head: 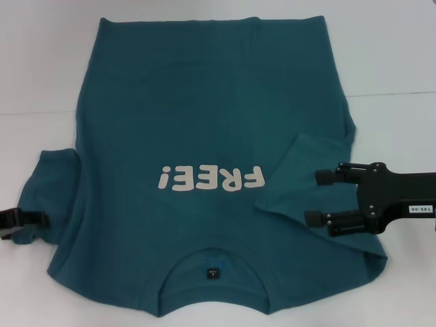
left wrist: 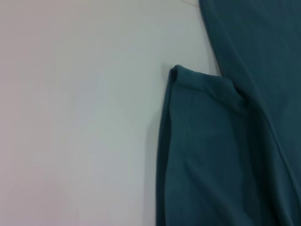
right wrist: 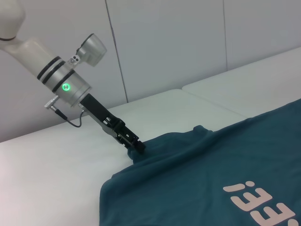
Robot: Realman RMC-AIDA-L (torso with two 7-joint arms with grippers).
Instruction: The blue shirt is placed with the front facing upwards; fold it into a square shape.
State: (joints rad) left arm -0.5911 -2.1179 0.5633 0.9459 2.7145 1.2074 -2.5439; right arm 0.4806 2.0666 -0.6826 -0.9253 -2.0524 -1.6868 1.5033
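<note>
The blue shirt (head: 204, 102) lies flat and front up, its white "FREE!" lettering (head: 210, 178) upside down to me and its collar (head: 212, 272) nearest me. The right-hand sleeve (head: 300, 170) is folded in over the body. My right gripper (head: 319, 197) hovers open at that sleeve's edge with nothing between its fingers. At the far left, my left gripper (head: 24, 221) sits at the bunched left sleeve (head: 51, 191). In the right wrist view the left gripper (right wrist: 136, 147) looks pinched on the sleeve's edge, where the cloth (right wrist: 202, 169) rises toward it. The left wrist view shows the sleeve (left wrist: 202, 141), part of the shirt's body and bare tabletop.
A white table (head: 395, 54) carries the shirt, with a seam running across it behind the shirt's middle. Bare tabletop (left wrist: 70, 117) lies beside the left sleeve. A pale wall (right wrist: 188, 42) stands behind the table.
</note>
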